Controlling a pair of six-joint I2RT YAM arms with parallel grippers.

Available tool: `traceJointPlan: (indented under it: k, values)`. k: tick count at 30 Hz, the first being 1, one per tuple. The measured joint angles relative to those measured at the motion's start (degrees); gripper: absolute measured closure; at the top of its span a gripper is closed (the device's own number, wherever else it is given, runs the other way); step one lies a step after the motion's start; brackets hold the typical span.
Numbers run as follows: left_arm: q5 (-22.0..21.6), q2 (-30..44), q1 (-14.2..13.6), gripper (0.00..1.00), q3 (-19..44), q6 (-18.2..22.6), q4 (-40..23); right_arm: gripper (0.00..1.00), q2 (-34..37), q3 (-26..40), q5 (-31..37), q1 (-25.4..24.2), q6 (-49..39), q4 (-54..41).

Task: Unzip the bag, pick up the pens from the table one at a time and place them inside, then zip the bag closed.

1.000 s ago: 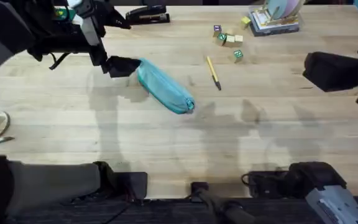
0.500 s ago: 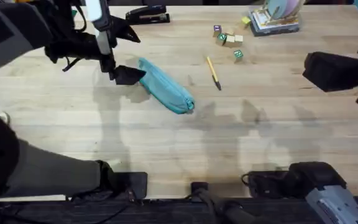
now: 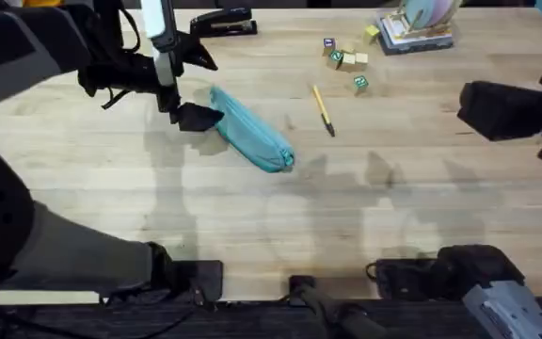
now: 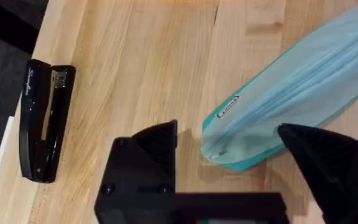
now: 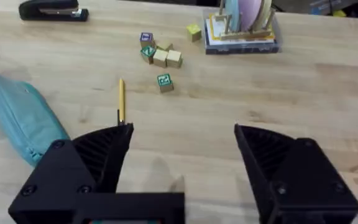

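Note:
The teal bag (image 3: 250, 132) lies slantwise on the table (image 3: 346, 217), left of centre, with its zipper shut. My left gripper (image 3: 203, 87) is open at the bag's far-left end. In the left wrist view that end of the bag (image 4: 291, 87) sits between the two black fingers (image 4: 151, 146), which do not close on it. A yellow pen (image 3: 323, 110) with a dark tip lies to the right of the bag. My right gripper (image 3: 483, 106) hovers open near the right edge, holding nothing. From the right wrist the pen (image 5: 121, 99) and the bag (image 5: 23, 121) are farther off.
A black stapler (image 3: 222, 22) lies at the far edge behind the bag. Small lettered blocks (image 3: 344, 61) sit beyond the pen, and a stack of items (image 3: 414, 28) stands at the back right. Bare wood stretches across the near half of the table.
My left arm has swung right and slightly nearer, bringing its open fingers around the bag's far-left end. The bag, pen and right arm stayed put.

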Motion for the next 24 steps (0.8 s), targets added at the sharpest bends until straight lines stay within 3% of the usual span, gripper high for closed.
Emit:
traceJointPlan:
  k: [15,16,21,22,24]
  values:
    - [-0.2,0.0,0.0,0.006,0.0,0.0,1.1,0.003,0.0,0.0,0.0,0.0,0.0,-0.5]
    - [-0.2,0.0,0.0,0.091,0.0,-0.1,1.0,0.003,0.0,0.0,0.0,0.0,0.0,-0.5]
    - [-0.3,0.0,0.0,0.849,0.0,0.0,0.9,0.003,0.0,0.0,0.0,0.0,0.0,-0.5]
    - [-0.3,0.0,0.0,0.929,0.0,0.3,0.9,0.003,0.0,0.0,0.0,0.0,0.0,-0.5]
    - [-0.3,0.0,0.0,0.955,0.0,0.4,0.4,0.003,0.0,0.0,0.0,0.0,0.0,-0.5]
